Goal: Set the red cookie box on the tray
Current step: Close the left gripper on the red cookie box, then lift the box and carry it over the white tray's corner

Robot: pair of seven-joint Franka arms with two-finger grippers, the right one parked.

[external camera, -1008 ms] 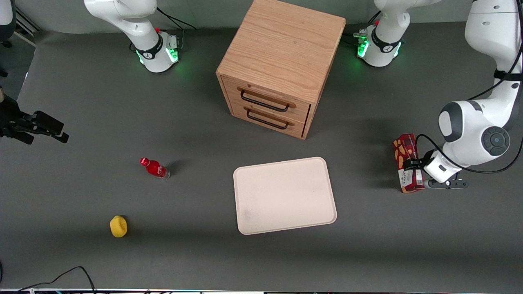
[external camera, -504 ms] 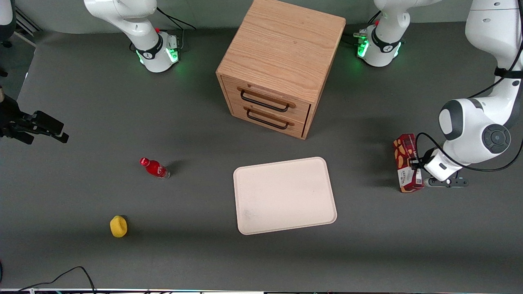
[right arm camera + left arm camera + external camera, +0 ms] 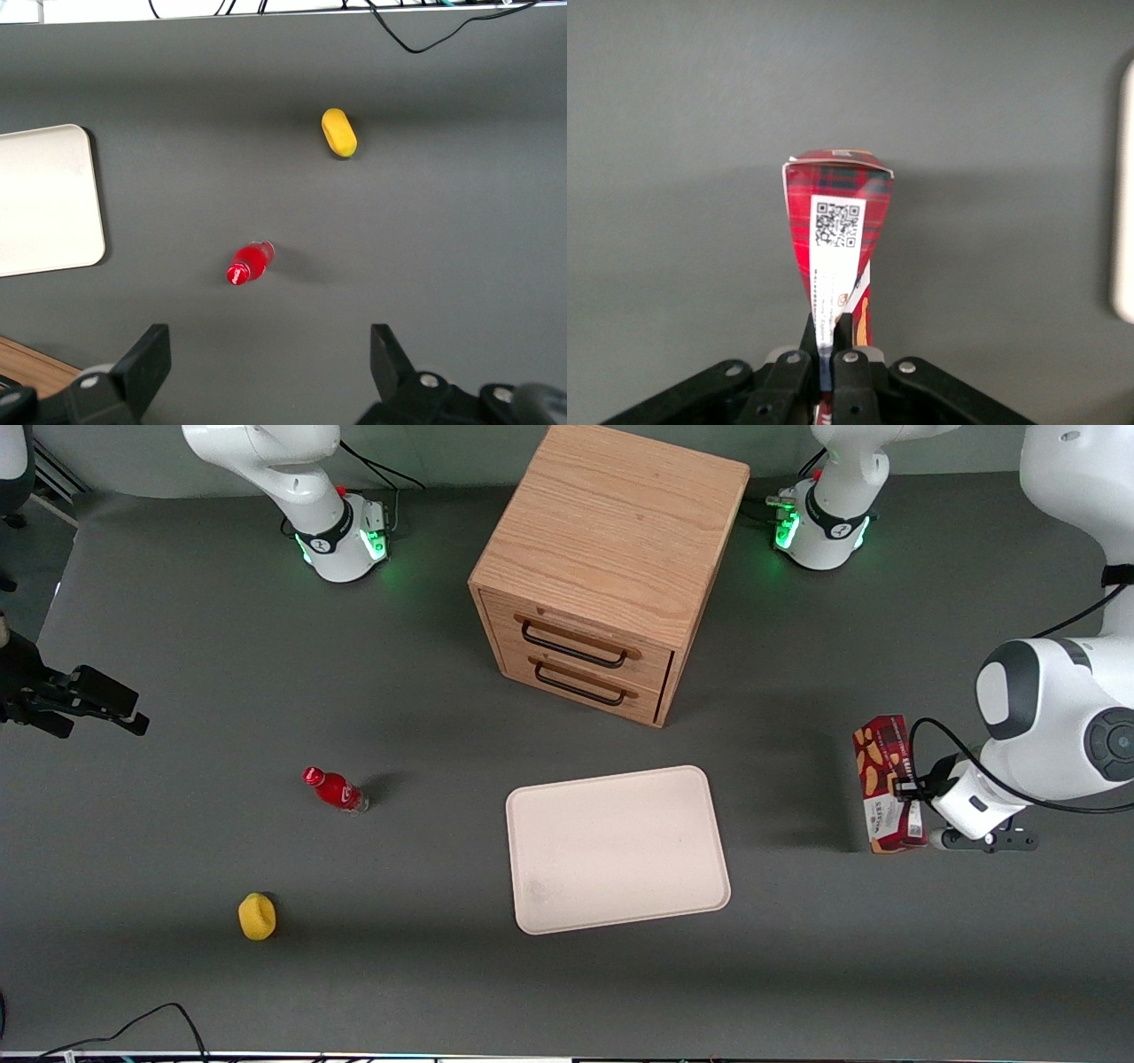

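The red cookie box (image 3: 886, 779) is at the working arm's end of the table, well apart from the cream-white tray (image 3: 620, 850). My left gripper (image 3: 914, 790) is shut on the box's long side. In the left wrist view the fingers (image 3: 830, 320) pinch the box (image 3: 837, 221) near its white label, and the box stands out from the jaws over the grey table. It casts a shadow on the table. One edge of the tray (image 3: 1123, 195) shows in that view. The tray is bare.
A wooden two-drawer cabinet (image 3: 602, 576) stands farther from the camera than the tray. A small red bottle (image 3: 335, 789) and a yellow object (image 3: 257, 916) lie toward the parked arm's end of the table.
My left arm has swung a little toward its own end of the table. The box in the gripper has shifted slightly nearer the camera and looks a bit larger.
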